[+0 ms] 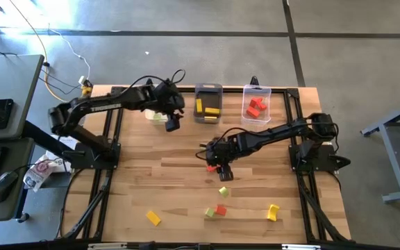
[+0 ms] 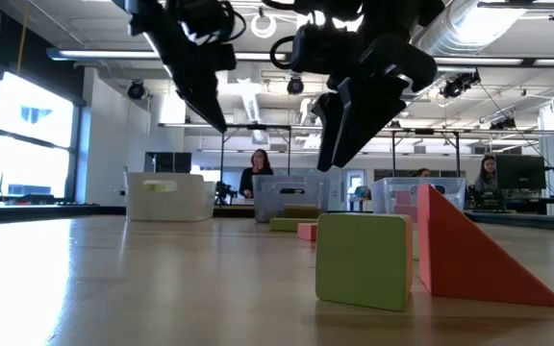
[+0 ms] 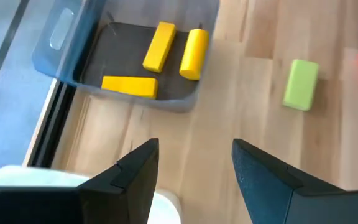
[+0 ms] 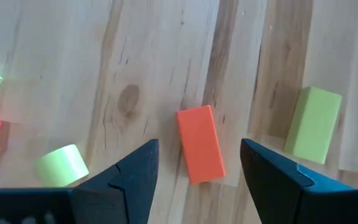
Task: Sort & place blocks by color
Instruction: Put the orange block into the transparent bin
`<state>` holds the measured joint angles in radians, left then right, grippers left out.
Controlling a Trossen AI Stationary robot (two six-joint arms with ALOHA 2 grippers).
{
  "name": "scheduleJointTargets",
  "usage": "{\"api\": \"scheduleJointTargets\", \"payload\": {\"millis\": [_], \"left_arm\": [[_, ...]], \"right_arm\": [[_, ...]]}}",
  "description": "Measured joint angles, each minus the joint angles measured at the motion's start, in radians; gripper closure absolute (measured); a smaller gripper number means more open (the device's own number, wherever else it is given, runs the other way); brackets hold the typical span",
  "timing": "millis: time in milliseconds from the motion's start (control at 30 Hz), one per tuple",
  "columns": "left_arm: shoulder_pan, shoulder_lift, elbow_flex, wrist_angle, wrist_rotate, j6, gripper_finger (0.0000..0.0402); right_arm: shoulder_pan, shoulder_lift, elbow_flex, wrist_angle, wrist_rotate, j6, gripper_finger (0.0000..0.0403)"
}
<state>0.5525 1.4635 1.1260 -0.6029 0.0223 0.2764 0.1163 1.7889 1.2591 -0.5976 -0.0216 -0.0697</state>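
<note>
My right gripper (image 1: 219, 168) hangs open over the table's middle. Its fingers stand on either side of a red bar (image 4: 199, 146) lying flat on the wood, and the low view shows their tips above the table. A light green bar (image 4: 314, 124) and a green cylinder (image 4: 59, 165) lie close by. My left gripper (image 1: 171, 121) is open too, held above the table by the white bin (image 1: 157, 115). The dark grey bin (image 3: 67, 53) holds three yellow blocks (image 3: 159, 46); the clear bin (image 1: 257, 92) holds red blocks (image 1: 255, 107).
Near the table's front edge lie loose blocks: a yellow one (image 1: 153, 218), a green one (image 1: 210, 213) beside a red one (image 1: 220, 209), another yellow (image 1: 273, 212), and a green one (image 1: 223, 191) farther in. People sit in the room beyond the table.
</note>
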Motion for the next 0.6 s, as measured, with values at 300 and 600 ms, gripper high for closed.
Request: {"api": "scheduleJointTargets", "payload": {"millis": [300, 600], "left_arm": [[-0.087, -0.194, -0.152, -0.024, 0.000, -0.131, 0.0213], [-0.223, -0.274, -0.217, -0.046, 0.000, -0.268, 0.0213]], "right_arm": [[0.002, 0.048, 0.001, 0.027, 0.001, -0.054, 0.0190], [0.002, 0.140, 0.000, 0.045, -0.001, -0.070, 0.0190]]}}
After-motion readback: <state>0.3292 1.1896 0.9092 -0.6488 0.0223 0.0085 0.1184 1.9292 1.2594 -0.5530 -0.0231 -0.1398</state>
